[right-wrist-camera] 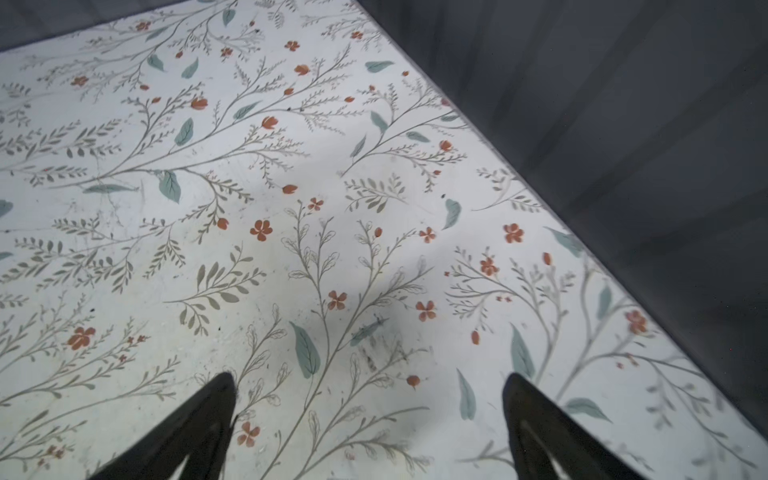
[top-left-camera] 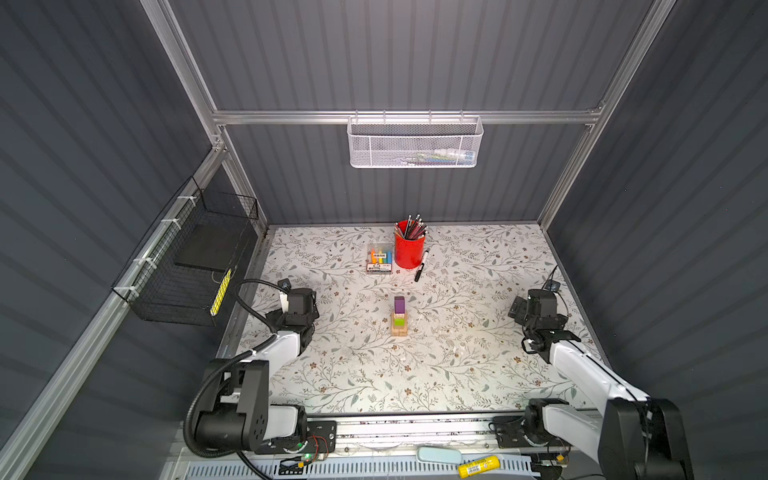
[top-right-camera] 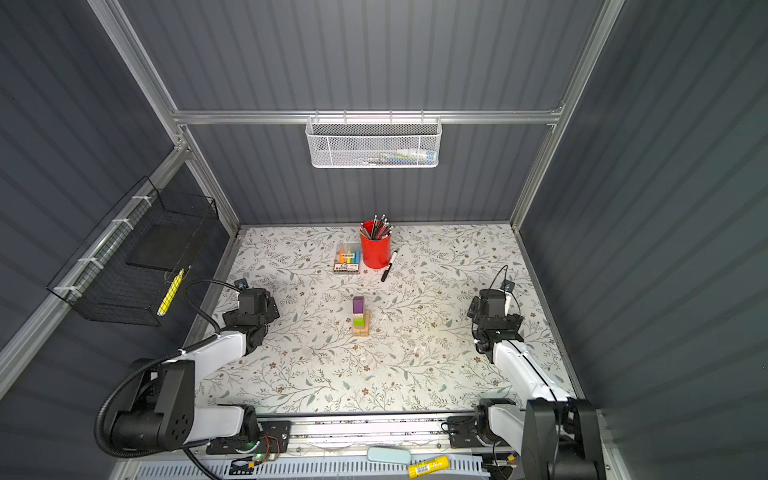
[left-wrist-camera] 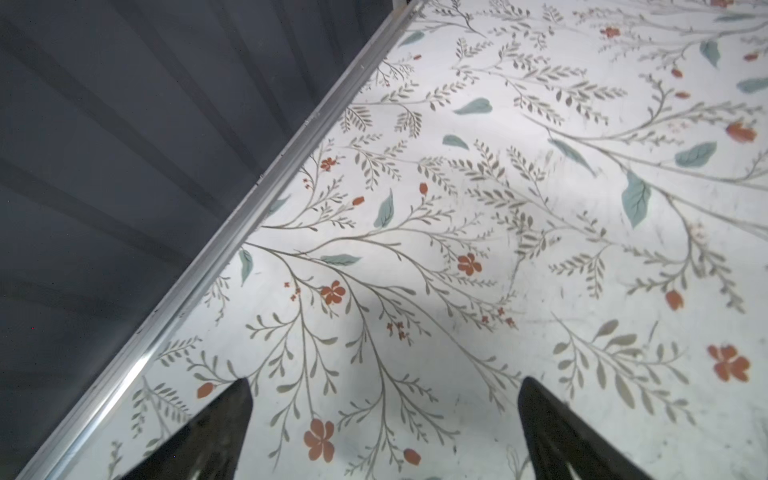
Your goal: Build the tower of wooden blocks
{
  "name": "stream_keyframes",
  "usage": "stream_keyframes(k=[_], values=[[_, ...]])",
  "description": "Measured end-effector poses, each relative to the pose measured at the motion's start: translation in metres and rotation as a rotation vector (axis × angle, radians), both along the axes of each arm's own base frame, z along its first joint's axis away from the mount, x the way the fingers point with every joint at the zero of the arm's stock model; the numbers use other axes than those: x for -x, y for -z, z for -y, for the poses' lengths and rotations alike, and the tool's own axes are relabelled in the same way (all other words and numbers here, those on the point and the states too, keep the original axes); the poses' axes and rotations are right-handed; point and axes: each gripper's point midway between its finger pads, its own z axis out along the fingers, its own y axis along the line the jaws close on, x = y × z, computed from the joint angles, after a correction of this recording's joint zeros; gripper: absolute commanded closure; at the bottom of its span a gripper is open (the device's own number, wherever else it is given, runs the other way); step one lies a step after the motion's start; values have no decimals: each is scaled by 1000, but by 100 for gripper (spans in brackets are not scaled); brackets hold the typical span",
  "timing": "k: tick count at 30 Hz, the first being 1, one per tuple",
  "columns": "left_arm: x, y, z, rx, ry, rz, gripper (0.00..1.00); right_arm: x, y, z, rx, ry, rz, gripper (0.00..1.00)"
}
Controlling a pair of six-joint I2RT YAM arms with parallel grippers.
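1. Two hands are sitting spread wide and empty: the left hand and the right hand are hovering over the worktop, well apart from the tower.
2. That tower is standing mid-worktop, its purple brick showing high up, a lime-green brick beneath, pale wood bricks at the base.
3. I am judging these bricks light, stiff and easily toppled; I am planning gentle pinches across the long sides.

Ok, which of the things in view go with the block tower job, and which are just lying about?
Job:
- slim tower of pale wood bricks
- lime-green wood brick in it
- dark purple wood brick on top

Lying about:
- red cup of pencils
- clear box of coloured markers
- black marker pen
- white mesh wall basket
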Motion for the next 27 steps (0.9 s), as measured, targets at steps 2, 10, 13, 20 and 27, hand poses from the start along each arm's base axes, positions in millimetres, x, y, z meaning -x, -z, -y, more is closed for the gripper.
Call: stream_keyframes(k=[2,10,13,20,27], values=[[-5,6,5,-6,45,37,0,-12,9,-9,-7,-71,3,1],[-38,20,35,-9,249,178,0,-59,-12,-35,26,-313,265,1],[-43,24,41,-6,281,164,0,-61,-7,-40,15,-353,264,1],[-73,-2,42,-6,280,226,0,-68,-25,-41,20,-378,340,1],[-72,2,42,-5,280,210,0,-69,-30,-43,27,-393,359,1]])
